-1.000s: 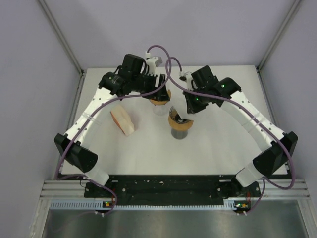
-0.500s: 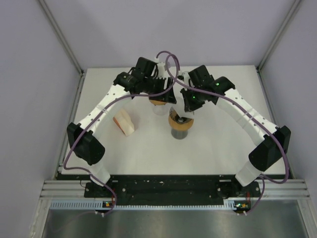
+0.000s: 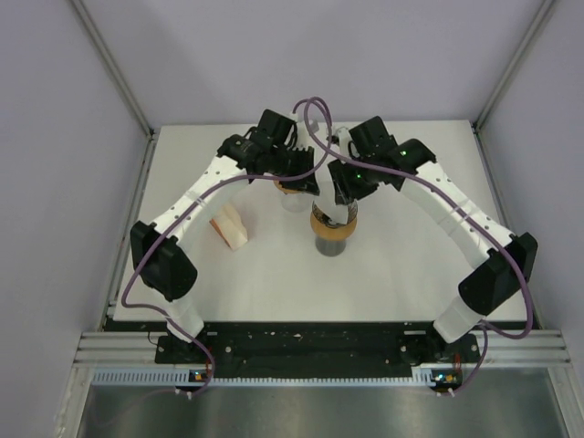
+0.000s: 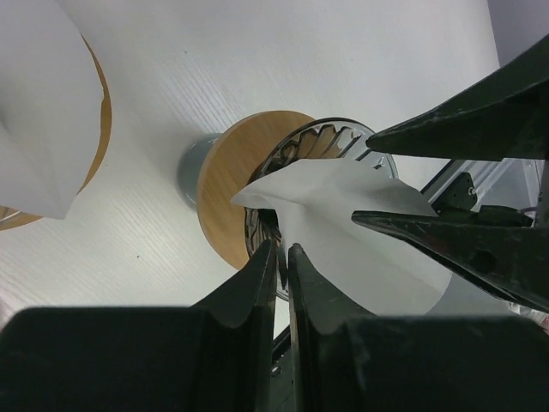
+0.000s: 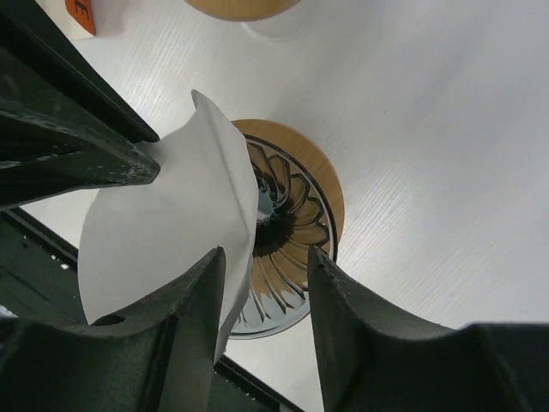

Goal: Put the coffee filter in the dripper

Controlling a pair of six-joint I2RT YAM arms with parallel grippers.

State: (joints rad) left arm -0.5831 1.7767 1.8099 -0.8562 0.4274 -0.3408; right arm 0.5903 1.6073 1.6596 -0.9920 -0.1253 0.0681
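Note:
The dripper (image 3: 330, 228), ribbed glass with a wooden collar, stands on a dark base mid-table. Both grippers meet just above it. In the left wrist view the white coffee filter (image 4: 343, 223) hangs over the dripper (image 4: 230, 172), and my left gripper (image 4: 283, 249) is shut on the filter's lower edge. In the right wrist view my right gripper (image 5: 266, 257) stands open above the dripper (image 5: 296, 215). The coffee filter (image 5: 171, 223) lies against its left finger and is not pinched by it.
A second wooden-collared stand (image 3: 294, 190) holding white paper sits just behind the dripper, under the left wrist. A pale stack of filters (image 3: 228, 226) lies on the table to the left. Cables loop above both wrists.
My left arm swung right to the filter and its jaws closed on the paper. The right gripper, shut before, has opened and shifted slightly left over the dripper.

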